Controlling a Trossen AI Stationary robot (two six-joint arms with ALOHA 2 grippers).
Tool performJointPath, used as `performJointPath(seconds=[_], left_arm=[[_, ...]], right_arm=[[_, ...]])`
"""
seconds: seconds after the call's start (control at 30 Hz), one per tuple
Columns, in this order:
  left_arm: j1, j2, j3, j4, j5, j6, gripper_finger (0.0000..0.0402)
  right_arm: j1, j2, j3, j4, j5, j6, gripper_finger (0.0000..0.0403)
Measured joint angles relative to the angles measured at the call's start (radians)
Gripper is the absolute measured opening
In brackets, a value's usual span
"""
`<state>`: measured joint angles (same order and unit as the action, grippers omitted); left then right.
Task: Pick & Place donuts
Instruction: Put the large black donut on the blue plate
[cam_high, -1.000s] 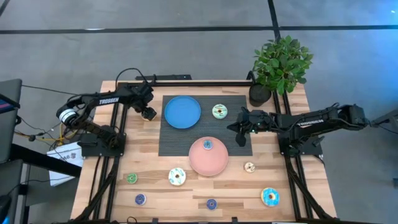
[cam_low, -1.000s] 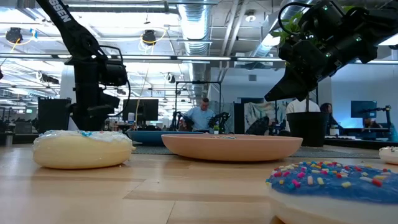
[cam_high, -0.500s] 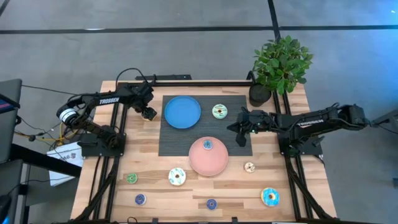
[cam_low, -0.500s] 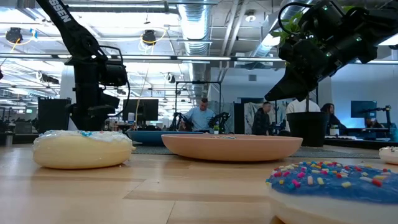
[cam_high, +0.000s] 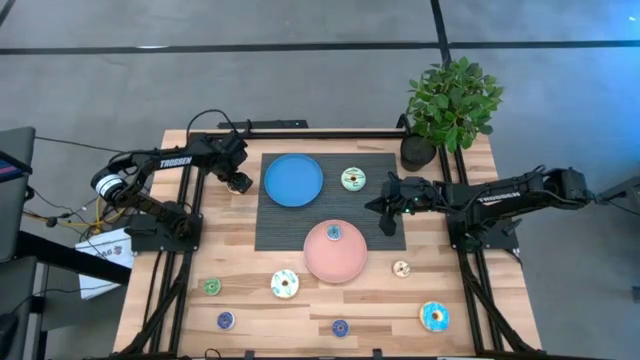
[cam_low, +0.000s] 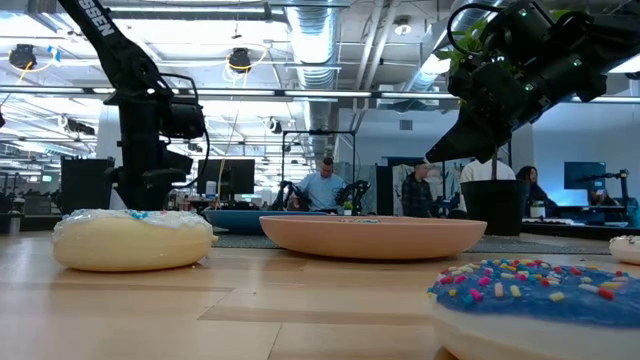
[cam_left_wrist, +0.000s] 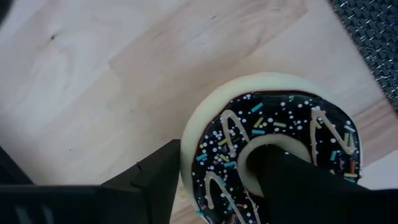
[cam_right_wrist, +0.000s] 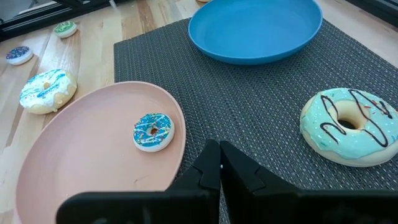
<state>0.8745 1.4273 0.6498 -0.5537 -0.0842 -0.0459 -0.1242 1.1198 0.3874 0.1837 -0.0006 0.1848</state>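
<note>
My left gripper (cam_high: 238, 183) is near the table's left side, beside the blue plate (cam_high: 293, 180), closing on a dark brown iced donut (cam_left_wrist: 273, 134) with sprinkles over bare wood. My right gripper (cam_right_wrist: 219, 163) hangs shut above the dark mat's right part, touching nothing. A large teal donut (cam_right_wrist: 348, 134) lies flat on the mat just beyond it. A small blue donut (cam_right_wrist: 153, 131) lies on the pink plate (cam_right_wrist: 81, 162). More donuts lie on the near wood: a cream one with blue icing (cam_high: 285, 284), a small green one (cam_high: 212, 287) and a large blue one (cam_high: 434, 316). My left gripper is closing on the brown donut's ring wall (cam_left_wrist: 214, 165), with one finger (cam_left_wrist: 283, 177) in the centre hole and the other finger (cam_left_wrist: 155, 180) outside the rim. The fingers come from above, pointing down. The donut still rests on the wood.
A potted plant (cam_high: 450, 105) stands at the far right corner, close behind my right arm. Small donuts (cam_high: 225, 320) (cam_high: 340, 327) (cam_high: 401, 268) dot the near half. People show in the room beyond the table (cam_low: 325, 185).
</note>
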Motion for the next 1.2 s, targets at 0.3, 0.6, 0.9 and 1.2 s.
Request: performJointPath(seconds=[0.3,0.6,0.9,1.2], left_arm=[[0.0,0.0,0.0,0.0,-0.003,-0.003,0.0166],[0.0,0.0,0.046,-0.036,-0.007,-0.003,0.0149],[-0.022,0.0,0.184,-0.065,0.08,-0.023,0.0149],[-0.202,0.005,0.321,0.035,0.067,-0.028,0.0149]], right_arm=[[0.0,0.0,0.0,0.0,0.0,-0.001,0.0001],[0.0,0.0,0.0,0.0,0.0,-0.001,0.0001],[0.0,0.0,0.0,0.0,0.0,-0.001,0.0001],[0.0,0.0,0.0,0.004,0.0,-0.003,0.0001]])
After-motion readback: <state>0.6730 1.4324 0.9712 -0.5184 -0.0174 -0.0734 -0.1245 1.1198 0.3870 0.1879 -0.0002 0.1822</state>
